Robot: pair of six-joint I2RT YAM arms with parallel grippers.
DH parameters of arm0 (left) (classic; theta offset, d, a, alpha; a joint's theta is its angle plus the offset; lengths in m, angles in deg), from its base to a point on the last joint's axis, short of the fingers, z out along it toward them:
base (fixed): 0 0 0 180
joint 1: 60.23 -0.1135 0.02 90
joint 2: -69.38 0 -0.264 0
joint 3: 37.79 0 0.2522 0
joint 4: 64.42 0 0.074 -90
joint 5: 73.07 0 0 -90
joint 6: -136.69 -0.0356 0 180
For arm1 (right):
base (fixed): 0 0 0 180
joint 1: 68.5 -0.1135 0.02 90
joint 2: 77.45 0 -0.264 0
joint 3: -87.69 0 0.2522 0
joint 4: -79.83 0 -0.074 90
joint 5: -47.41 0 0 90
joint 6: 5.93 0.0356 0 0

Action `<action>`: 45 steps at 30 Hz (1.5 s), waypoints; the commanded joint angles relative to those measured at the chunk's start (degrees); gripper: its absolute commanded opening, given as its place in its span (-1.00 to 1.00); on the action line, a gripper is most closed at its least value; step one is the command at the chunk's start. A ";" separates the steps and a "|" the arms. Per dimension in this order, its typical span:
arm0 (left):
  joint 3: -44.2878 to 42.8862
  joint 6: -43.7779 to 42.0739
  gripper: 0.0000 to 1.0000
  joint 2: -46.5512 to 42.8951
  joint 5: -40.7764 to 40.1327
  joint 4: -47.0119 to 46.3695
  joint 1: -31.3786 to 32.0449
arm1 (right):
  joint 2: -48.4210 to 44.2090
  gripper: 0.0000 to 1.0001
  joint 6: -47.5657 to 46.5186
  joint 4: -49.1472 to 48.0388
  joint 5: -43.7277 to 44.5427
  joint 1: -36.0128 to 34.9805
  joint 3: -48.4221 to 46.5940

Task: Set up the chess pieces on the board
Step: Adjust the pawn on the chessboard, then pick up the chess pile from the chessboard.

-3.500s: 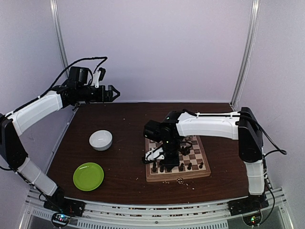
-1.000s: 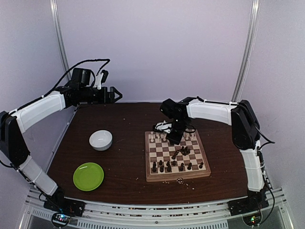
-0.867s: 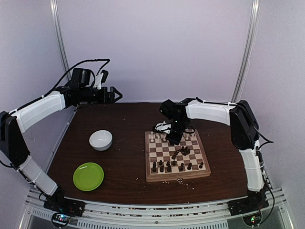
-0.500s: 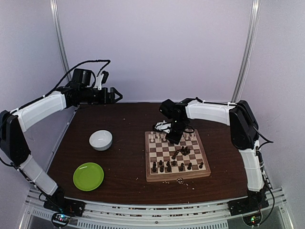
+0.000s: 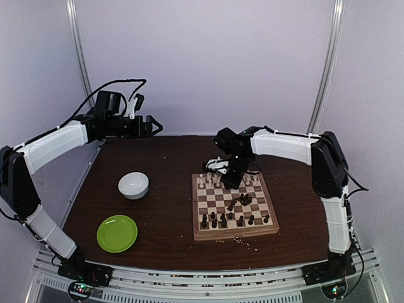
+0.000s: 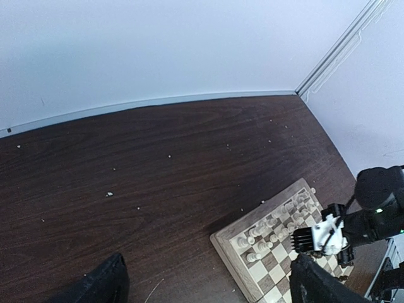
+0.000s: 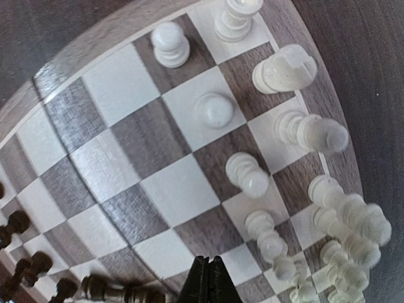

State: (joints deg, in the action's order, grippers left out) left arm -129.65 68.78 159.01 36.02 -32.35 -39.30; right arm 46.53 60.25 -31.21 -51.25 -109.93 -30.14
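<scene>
The board [image 5: 230,235] lies right of centre on the dark table. Cream chess pieces [image 5: 211,182] stand along its far rows. Dark chess pieces [image 5: 222,220] line the near rows, and a few more cluster mid-board [image 5: 243,199]. My right gripper [image 5: 231,179] hovers over the board's far rows, shut with nothing between its fingertips. In the right wrist view the gripper [image 7: 209,278] points at bare squares [image 7: 113,82], with cream pieces [image 7: 249,174] to its right and dark pieces [image 7: 19,222] at lower left. My left gripper [image 5: 152,125] hangs open, high above the table's far left corner. Its fingers [image 6: 101,287] frame mostly bare table from far away.
A white bowl [image 5: 134,185] sits left of the board, and a round green plate [image 5: 117,233] lies nearer the front left. Pale crumbs [image 5: 240,238] are scattered by the board's front edge and over the table. Walls and metal posts enclose the back and sides.
The right gripper went from the board's near-left rows to its far rows, staying shut. Over the last second it shifted only slightly. The left arm has held still.
</scene>
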 commanded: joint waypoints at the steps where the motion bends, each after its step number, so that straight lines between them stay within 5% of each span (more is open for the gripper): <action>1: 0.06 0.41 0.81 0.37 0.68 -2.57 -0.55 | -8.83 -0.85 -0.67 2.37 -2.43 0.19 3.45; 10: 0.06 0.50 0.81 0.41 0.90 -2.61 -0.59 | -14.47 -0.51 -0.84 3.68 -0.58 2.07 14.48; 25: 0.15 0.85 0.81 0.99 1.69 -2.97 -0.57 | -12.71 -0.43 -0.10 2.68 0.34 2.93 15.84; 45: 0.15 1.11 0.80 1.42 2.39 -3.09 -0.62 | -11.64 -0.93 -0.16 2.82 -0.34 3.29 15.20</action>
State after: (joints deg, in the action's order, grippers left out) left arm -129.65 69.28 159.55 37.42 -32.68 -39.30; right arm 34.21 60.10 -28.11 -51.95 -107.02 -14.58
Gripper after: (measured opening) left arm 0.903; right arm 0.135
